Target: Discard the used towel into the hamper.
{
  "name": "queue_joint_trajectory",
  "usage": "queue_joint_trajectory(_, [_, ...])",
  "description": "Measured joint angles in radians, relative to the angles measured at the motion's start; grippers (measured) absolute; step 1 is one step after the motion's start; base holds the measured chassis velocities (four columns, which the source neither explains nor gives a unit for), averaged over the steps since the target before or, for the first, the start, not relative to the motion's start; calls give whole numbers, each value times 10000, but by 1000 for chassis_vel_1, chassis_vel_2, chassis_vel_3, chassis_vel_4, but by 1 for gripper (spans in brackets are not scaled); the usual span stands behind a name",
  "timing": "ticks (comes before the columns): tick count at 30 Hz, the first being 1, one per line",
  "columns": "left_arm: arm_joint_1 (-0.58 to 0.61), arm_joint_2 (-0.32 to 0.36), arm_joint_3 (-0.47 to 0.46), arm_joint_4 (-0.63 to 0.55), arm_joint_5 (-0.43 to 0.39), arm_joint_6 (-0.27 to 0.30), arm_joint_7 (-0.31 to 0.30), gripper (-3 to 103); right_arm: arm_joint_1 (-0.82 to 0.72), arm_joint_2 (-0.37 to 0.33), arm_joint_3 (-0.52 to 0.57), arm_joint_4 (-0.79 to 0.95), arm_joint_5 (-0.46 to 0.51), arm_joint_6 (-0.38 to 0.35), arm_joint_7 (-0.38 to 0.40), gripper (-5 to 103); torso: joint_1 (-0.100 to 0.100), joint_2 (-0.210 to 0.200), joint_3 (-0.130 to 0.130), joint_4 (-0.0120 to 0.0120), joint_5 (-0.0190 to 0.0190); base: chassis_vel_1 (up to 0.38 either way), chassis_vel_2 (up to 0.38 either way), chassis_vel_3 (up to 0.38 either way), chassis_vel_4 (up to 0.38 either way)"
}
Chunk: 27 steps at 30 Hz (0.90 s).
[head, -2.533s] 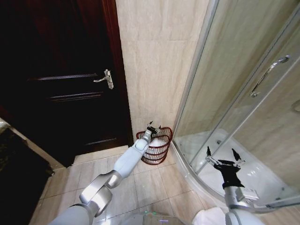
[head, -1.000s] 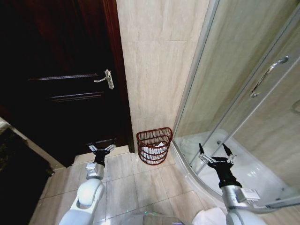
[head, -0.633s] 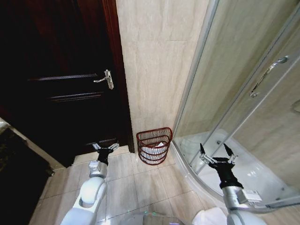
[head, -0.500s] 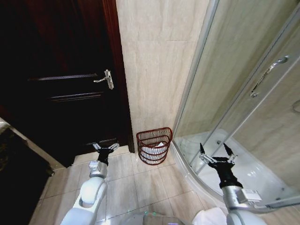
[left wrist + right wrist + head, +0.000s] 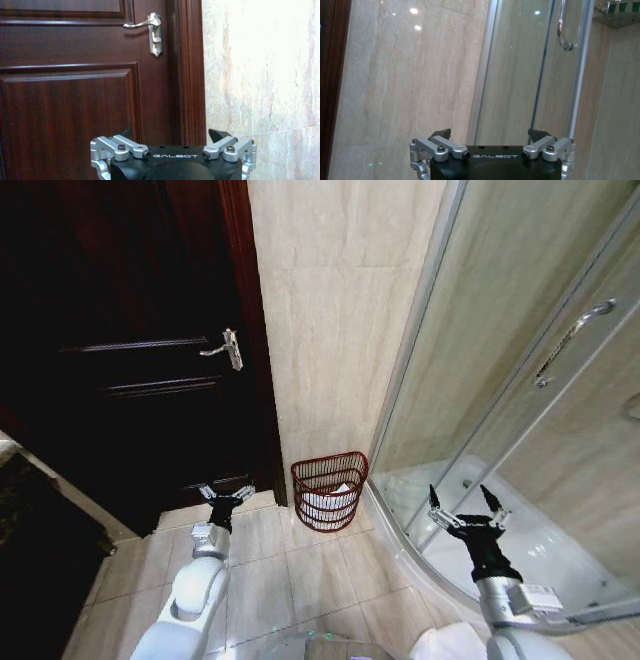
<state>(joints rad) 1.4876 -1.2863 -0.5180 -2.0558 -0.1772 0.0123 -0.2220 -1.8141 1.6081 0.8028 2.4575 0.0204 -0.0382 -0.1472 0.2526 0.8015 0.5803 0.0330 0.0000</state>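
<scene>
Hamper (image 5: 329, 490) against the wall, between door (image 5: 130, 360) on the left and shower enclosure (image 5: 500, 410) on the right

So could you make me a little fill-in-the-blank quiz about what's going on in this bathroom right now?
1. The white towel lies inside the ____.
2. The hamper stands on the floor between the dark door and the glass ____.
3. The left claw hangs in front of the door, its fingers ____.
4. The right claw holds ____.

Missing words: hamper; shower; open; nothing
</scene>
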Motion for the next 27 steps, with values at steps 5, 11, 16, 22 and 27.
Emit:
queue_joint_trajectory(5, [3, 6, 10, 0, -9, -6, -9, 100, 6, 0, -36, 17, -11, -20, 6, 100, 0, 0, 0, 0, 0, 0, 0, 0, 0])
queue_joint_trajectory(11, [20, 26, 11, -1, -18, -45, -27, 100, -65, 0, -29, 84, -18, -20, 7, 100, 0, 0, 0, 0, 0, 0, 0, 0, 0])
queue_joint_trajectory(16, [-29, 34, 72, -9, -23, -70, -36, 100, -122, 0, -24, 163, -52, -16, 7, 100, 1, 0, 0, 0, 0, 0, 0, 0, 0])
queue_joint_trajectory(22, [-64, -1, 204, -14, -8, -73, -47, 100, -189, 0, 24, 226, -57, 9, 14, 100, 1, -1, 1, 0, 1, 20, -24, -22, 17])
queue_joint_trajectory(27, [-62, -21, 231, -32, 12, -87, -65, 100, -237, 0, 38, 229, -53, 90, 23, 100, -1, 0, 0, 1, 1, 80, -78, -70, 96])
